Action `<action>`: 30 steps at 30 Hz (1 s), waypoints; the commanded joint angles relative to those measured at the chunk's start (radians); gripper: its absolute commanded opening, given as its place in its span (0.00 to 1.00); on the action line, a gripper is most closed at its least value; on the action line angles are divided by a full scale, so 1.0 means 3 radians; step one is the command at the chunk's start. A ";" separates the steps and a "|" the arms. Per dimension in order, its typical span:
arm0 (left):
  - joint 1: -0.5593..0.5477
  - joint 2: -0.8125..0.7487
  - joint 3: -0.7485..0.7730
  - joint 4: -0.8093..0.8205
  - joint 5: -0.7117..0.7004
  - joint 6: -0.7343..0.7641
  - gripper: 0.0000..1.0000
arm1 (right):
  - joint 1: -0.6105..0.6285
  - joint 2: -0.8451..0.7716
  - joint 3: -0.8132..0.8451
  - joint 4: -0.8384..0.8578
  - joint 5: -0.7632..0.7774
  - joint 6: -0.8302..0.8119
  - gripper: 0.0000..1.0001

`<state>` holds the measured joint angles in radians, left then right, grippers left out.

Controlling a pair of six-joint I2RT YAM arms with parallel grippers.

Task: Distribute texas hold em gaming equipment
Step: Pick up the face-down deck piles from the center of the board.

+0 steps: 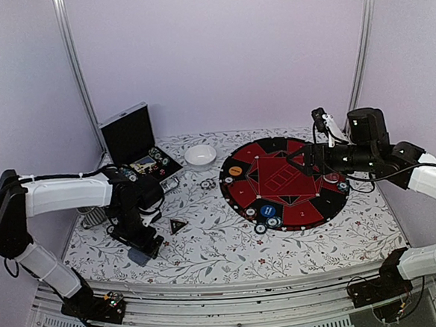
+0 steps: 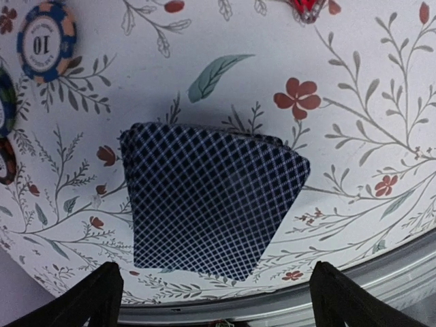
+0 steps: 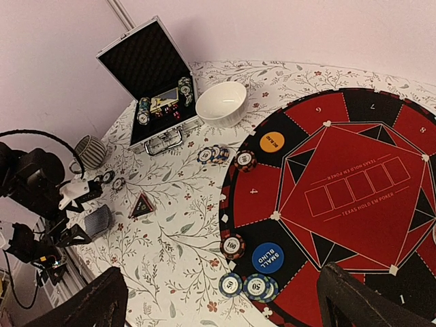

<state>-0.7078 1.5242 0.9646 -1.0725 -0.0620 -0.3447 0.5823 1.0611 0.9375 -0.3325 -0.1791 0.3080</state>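
Note:
A fanned deck of playing cards [image 2: 211, 204] with blue cross-hatched backs lies on the floral tablecloth near the front edge; it also shows in the top view [image 1: 144, 252]. My left gripper [image 2: 218, 303] is open and empty, hovering just above the deck with its fingers [image 2: 88, 300] wide apart. My right gripper [image 3: 225, 306] is open and empty, high over the round red-and-black mat [image 3: 354, 191]. A blue marker disc [image 3: 268, 257], a 100 chip [image 3: 232, 246] and 50 chips [image 3: 248, 286] lie at the mat's near-left edge. An orange disc [image 3: 272, 142] lies on the mat.
An open black silver-edged case [image 1: 132, 138] with chips stands at the back left, with a white bowl [image 1: 200, 156] beside it. A black triangular marker [image 1: 178, 225], loose chips [image 3: 211, 154] and a grey striped object [image 3: 90, 151] lie on the cloth. A 10 chip [image 2: 45, 39] lies near the deck.

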 commanded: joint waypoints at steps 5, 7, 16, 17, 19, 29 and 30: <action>-0.0074 0.0412 -0.0095 0.0290 -0.0147 0.0138 0.98 | -0.0009 -0.0089 -0.0072 0.0045 -0.0052 -0.0056 0.99; -0.0074 0.0508 -0.0051 0.0238 -0.0288 0.0078 0.98 | -0.0012 -0.0087 -0.0069 0.0050 -0.0083 -0.0064 0.99; -0.0046 0.0523 -0.0062 0.0277 -0.0161 0.0139 0.98 | -0.0009 -0.0070 -0.0071 0.0054 -0.0102 -0.0076 0.99; -0.0031 0.0554 -0.0076 0.0301 -0.0091 0.0173 0.98 | -0.0008 -0.0064 -0.0070 0.0054 -0.0104 -0.0076 0.99; -0.0003 0.0632 -0.0094 0.0318 -0.0022 0.0212 0.94 | -0.0008 -0.0067 -0.0063 0.0050 -0.0103 -0.0081 0.99; 0.0003 0.0489 -0.0157 0.0384 0.0199 0.0308 0.57 | -0.0008 -0.0172 -0.0058 0.0044 -0.0066 -0.0079 0.99; 0.0009 0.0487 -0.0154 0.0397 0.0208 0.0320 0.56 | -0.0011 -0.0172 -0.0051 0.0044 -0.0064 -0.0072 0.99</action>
<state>-0.7120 1.6676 0.9417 -1.0012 -0.0467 -0.2729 0.5819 1.0332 0.9276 -0.3321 -0.1970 0.2935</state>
